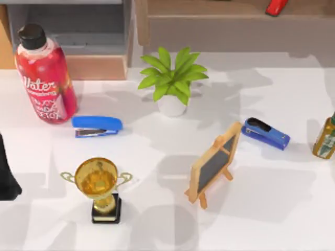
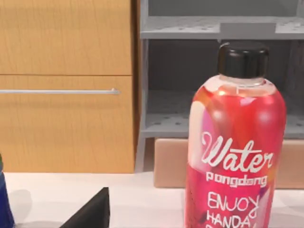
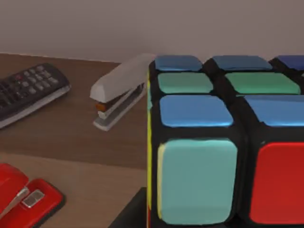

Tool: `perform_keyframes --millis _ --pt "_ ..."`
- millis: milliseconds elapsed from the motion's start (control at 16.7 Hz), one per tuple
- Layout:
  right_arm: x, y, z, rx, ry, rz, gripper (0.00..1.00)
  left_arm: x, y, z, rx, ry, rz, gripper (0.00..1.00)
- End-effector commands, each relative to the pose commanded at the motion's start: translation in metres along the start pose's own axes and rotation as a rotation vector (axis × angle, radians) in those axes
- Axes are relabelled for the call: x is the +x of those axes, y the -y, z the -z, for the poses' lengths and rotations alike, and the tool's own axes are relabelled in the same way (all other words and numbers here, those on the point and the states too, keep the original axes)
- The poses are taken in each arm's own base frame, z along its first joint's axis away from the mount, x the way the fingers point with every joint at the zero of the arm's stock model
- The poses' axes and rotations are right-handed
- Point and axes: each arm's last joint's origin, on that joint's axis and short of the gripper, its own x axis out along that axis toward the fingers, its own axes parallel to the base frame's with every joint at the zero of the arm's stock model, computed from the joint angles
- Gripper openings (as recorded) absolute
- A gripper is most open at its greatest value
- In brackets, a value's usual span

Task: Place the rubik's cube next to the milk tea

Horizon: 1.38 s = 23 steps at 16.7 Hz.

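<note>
Rubik's cube close before right wrist, wooden shelf

White table, trophy, staplers, plant, chalkboard, bottle

The left arm is black and matte — a dark, angular gripper finger, plain, without markings.

Trophy looks like shiny gold metal on a glossy black base. Just behind it, the blue stapler is smooth plastic. The rubik's cube has glossy stickers, wood-grain shelf underneath.
</note>
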Motion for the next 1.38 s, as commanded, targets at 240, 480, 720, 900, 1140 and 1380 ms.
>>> perform_keyframes --millis 240,480,720,900,1140,1380 --pt "-0.015 -0.024 -0.009 0.006 -0.262 -0.015 0.0 0.0 0.0 0.0 0.0 0.0 0.0 1.0" --pt "-0.02 -0.025 0.001 0.036 -0.551 0.018 0.0 0.0 0.0 0.0 0.0 0.0 0.0 1.0" --pt "-0.006 -0.01 0.039 0.081 -0.876 0.068 0.0 0.0 0.0 0.0 0.0 0.0 0.0 1.0" --pt "0.005 0.006 0.071 0.109 -1.089 0.098 0.0 0.0 0.0 0.0 0.0 0.0 0.0 1.0" --pt "0.011 0.019 0.093 0.127 -1.234 0.116 0.0 0.0 0.0 0.0 0.0 0.0 0.0 1.0" --pt "0.011 0.02 0.094 0.128 -1.242 0.117 0.0 0.0 0.0 0.0 0.0 0.0 0.0 1.0"
